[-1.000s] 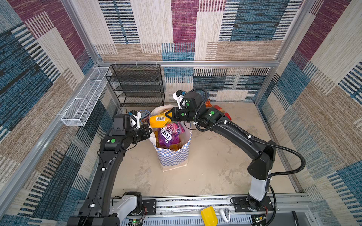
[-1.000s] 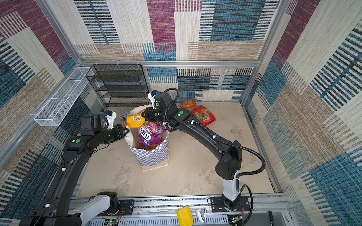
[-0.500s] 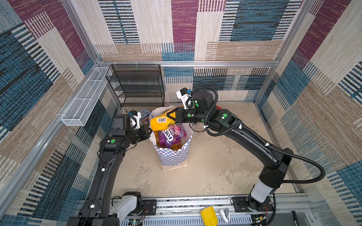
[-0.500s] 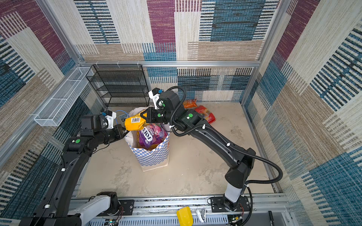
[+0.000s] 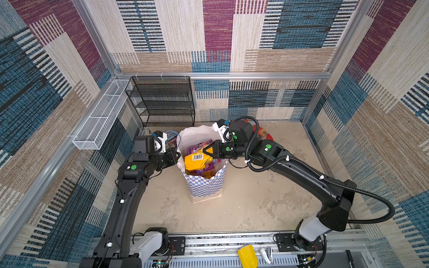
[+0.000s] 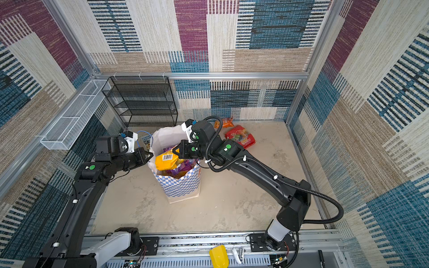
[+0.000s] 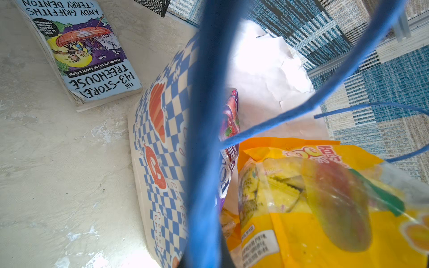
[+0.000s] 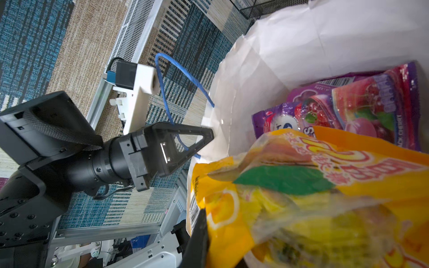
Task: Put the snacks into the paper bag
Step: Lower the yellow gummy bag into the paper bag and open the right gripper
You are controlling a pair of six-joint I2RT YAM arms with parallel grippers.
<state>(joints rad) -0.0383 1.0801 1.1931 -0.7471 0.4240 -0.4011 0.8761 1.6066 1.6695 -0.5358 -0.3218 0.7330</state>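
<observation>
Two arms engaged: left gripper (image 5: 178,153) stays clamped on the paper bag (image 5: 205,185) left rim; yellow snack packet (image 5: 197,162) now lower, partly in the mouth over purple packets (image 5: 197,148); right gripper (image 5: 206,150) clamped on its top edge; red packet (image 6: 240,139) lies outside, rightmost

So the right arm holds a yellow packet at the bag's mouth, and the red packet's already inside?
No: a top view shows the red packet on the floor outside the paper bag. The right end effector does hold the yellow packet at its mouth.
</observation>
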